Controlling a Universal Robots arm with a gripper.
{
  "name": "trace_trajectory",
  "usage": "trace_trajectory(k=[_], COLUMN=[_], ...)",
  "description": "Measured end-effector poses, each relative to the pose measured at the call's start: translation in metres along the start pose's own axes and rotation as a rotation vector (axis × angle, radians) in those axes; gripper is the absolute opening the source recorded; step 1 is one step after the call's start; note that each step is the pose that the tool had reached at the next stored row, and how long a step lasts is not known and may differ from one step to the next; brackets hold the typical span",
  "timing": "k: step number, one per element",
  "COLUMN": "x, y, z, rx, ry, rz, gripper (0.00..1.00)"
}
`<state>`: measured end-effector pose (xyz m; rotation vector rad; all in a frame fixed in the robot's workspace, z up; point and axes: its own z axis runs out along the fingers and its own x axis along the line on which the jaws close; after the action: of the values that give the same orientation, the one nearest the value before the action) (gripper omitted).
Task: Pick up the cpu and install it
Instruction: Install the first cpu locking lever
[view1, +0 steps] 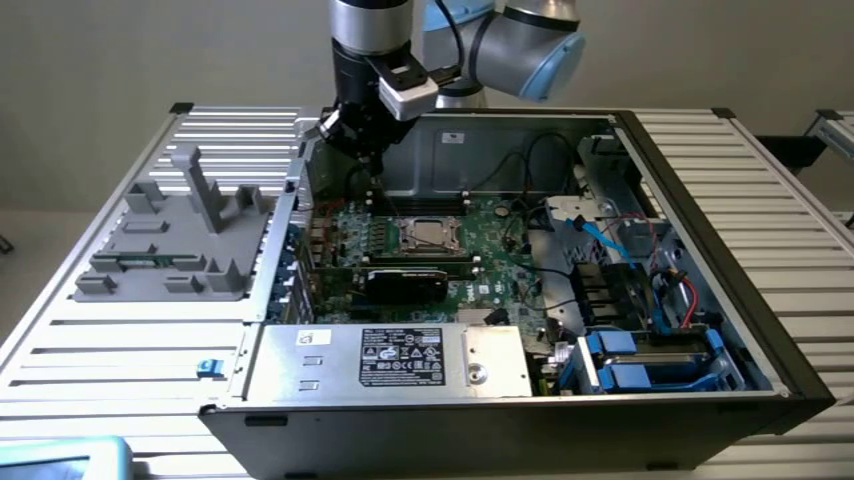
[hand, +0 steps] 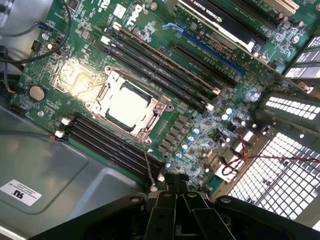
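Evidently my black claw is clenched, seemingly empty, with the small flat square silver-topped cpu lying below it in the socket of the green motherboard; I judge the chip light, stiff, slick on top, fragile underneath, best pinched by opposite edges.

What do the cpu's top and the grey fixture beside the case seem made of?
The cpu: bare metal top, silvery and polished, glaring white under the light. The grey fixture: probably matte plastic, uniformly dull grey with no glints; painted metal can't be excluded.
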<state>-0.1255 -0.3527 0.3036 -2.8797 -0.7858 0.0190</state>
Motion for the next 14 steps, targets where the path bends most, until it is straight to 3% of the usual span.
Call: trace_trajectory(k=[5,9,14], x=[-0.0002,-0.0027,-0.0038], y=[0.0001,-0.001,-0.0006], z=[0.0006,0.0025,0.0074], rx=[0.0014,0.0221,0.0269], ry=[0.001,0.0125,0.0135], rz=[0.001,0.004,0.021], gripper=[0.11,0.11,0.11])
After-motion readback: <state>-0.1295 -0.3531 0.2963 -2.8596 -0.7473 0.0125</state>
